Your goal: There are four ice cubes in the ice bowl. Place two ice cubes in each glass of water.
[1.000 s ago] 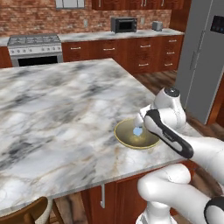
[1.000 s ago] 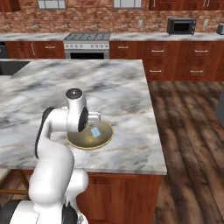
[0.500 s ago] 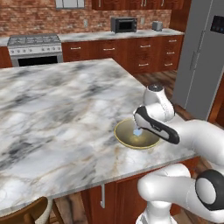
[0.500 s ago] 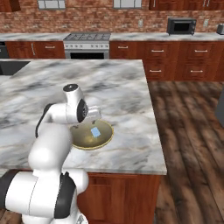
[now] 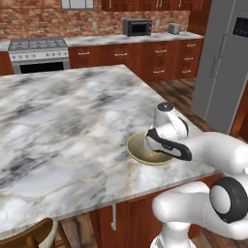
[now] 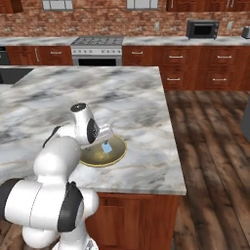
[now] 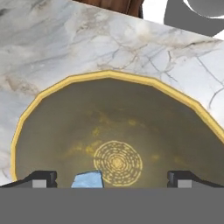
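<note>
one ice cube (image 7: pixel 88 180) shows between my fingertips, a pale blue block lying on the floor of the ice bowl (image 7: pixel 52 94), just beside the ring pattern at its centre. it sits nearer my left tip than my right one, and neither tip touches it. my claw (image 7: pixel 112 177) hangs low over the bowl, spread wide, with nothing pinched in it.

from the right base view the same cube (image 6: pixel 106 148) lies inside the bowl (image 6: pixel 116 155), just beyond my hand, and my claw (image 6: pixel 103 141) points down into the bowl. from the left base view my arm covers much of the bowl (image 5: pixel 134 149), so only its near and left rim is plain there.

the bowl rests on the marble surface (image 5: pixel 63 126), close to the corner nearest me, with wooden floor (image 6: pixel 215 146) beyond the edge. farther back stand a stove (image 5: pixel 38 54), a microwave (image 5: pixel 137 27) on the back counter, and a grey fridge (image 5: pixel 220 63) at the right. whether more cubes lie under my hand i cannot tell.
</note>
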Tool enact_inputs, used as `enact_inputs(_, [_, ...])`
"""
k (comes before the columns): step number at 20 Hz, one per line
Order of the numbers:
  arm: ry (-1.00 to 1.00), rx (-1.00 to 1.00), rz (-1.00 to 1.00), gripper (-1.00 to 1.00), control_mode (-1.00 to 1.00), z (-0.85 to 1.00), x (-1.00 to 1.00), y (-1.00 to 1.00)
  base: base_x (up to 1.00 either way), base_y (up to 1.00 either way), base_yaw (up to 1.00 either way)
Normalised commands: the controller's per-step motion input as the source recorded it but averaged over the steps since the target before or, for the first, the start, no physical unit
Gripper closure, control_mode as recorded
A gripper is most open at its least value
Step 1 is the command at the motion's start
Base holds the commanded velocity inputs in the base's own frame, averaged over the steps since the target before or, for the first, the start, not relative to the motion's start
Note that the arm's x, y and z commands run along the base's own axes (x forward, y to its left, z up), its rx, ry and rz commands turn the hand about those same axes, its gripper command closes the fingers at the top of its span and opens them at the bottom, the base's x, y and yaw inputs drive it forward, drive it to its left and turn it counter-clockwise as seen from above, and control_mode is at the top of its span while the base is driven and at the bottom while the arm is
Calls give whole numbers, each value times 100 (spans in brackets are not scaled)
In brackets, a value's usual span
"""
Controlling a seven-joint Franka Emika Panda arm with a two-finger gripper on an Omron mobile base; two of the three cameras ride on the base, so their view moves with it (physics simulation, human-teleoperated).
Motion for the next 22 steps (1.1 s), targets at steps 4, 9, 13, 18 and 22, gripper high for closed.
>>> enact_inputs(4, [0, -3, 2, -100, -100, -24, 33, 0, 0, 0, 0])
enact_inputs(9, [0, -2, 2, -100, -100, -22, 36, 0, 0, 0, 0])
enact_inputs(13, [0, -2, 2, -100, -100, -22, 40, 0, 0, 0, 0])
enact_inputs(18, [0, -2, 2, -100, -100, -26, 39, 0, 0, 0, 0])
enact_inputs(22, [0, -1, 1, -100, -100, -23, 33, 0, 0, 0, 0])
